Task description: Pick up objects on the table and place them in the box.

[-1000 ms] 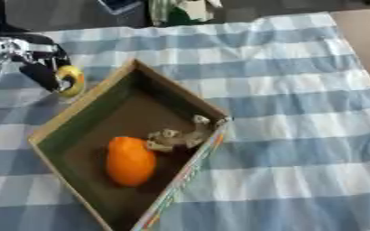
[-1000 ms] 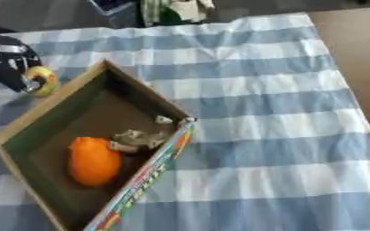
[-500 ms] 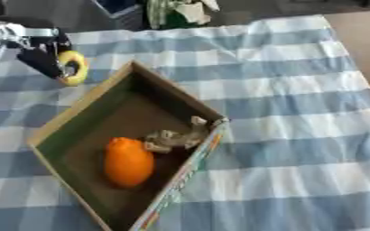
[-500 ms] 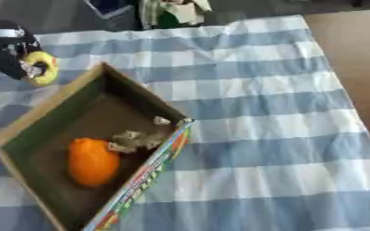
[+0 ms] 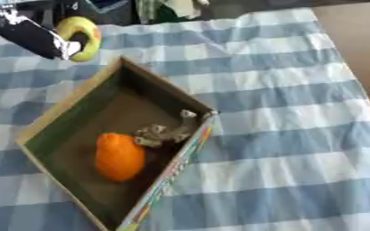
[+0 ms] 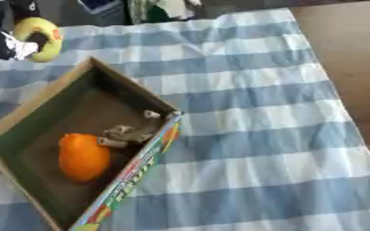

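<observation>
Covering the table, a blue-checked cloth [image 5: 283,90] carries the box [image 5: 70,101].

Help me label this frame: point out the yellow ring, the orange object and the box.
yellow ring [image 5: 84,38], left eye view, right side of its band.
orange object [image 5: 118,156], left eye view, its middle.
box [image 5: 68,101], left eye view, left wall.

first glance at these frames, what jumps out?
The open cardboard box sitting askew on the blue-and-white checked cloth, with a bright orange object and a small pale crumpled thing lying inside it. At the upper left, the left hand holds a yellow ring just beyond the box's far corner.
</observation>
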{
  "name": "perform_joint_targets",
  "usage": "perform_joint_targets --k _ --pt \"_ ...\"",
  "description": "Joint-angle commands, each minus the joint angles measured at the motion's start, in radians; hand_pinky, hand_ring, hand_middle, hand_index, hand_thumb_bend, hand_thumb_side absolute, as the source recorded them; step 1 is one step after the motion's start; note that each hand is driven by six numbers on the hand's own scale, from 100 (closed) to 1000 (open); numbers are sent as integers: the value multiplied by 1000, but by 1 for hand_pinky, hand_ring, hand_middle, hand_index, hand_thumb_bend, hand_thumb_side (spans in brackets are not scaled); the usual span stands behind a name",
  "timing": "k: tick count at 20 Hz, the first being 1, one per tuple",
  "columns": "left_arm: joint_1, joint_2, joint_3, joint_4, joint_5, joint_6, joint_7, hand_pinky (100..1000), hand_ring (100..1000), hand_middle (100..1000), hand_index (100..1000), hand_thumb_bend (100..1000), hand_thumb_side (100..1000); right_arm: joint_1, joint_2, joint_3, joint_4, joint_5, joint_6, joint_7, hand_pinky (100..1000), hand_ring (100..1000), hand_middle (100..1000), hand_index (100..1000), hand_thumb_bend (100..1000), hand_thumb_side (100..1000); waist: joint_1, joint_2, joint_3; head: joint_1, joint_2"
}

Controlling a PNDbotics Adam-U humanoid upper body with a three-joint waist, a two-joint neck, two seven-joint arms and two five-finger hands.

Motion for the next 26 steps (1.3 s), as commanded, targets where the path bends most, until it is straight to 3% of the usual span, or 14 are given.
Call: perform_joint_targets --k 1,7,13,19,21,25,26 --pt "-8 28 -14 -87 34 43 26 418 578 508 592 100 330 -14 -19 -10 -19 -7 0 2 700 781 694 775 100 688 -5 -31 -2 -4 6" --pt "13 17 -64 -148 68 119 45 412 576 510 592 100 321 -25 -16 -5 -19 -11 -1 5 701 781 694 774 100 687 -6 -36 -2 -2 19" --pt "35 9 -108 -173 65 143 11 415 581 519 601 100 311 -30 -11 -4 -19 -14 -2 8 701 782 693 774 100 685 -6 -40 -1 16 23" --pt "55 6 -151 -162 58 138 -19 444 608 560 667 100 290 -29 -8 -5 -19 -15 0 7 701 782 692 775 100 684 -3 -44 1 26 11" --pt "61 6 -158 -155 63 135 -26 473 634 586 707 100 406 -29 -7 -5 -19 -16 1 7 701 782 692 775 100 682 -2 -45 1 27 9" --pt "74 4 -169 -138 64 109 -28 519 681 634 772 100 501 -30 -5 -7 -19 -17 3 5 701 781 691 774 100 680 -1 -46 0 31 8" --pt "75 3 -170 -134 65 103 -28 543 708 667 816 100 583 -30 -4 -7 -19 -17 3 5 701 782 691 774 100 679 -1 -47 0 31 8"
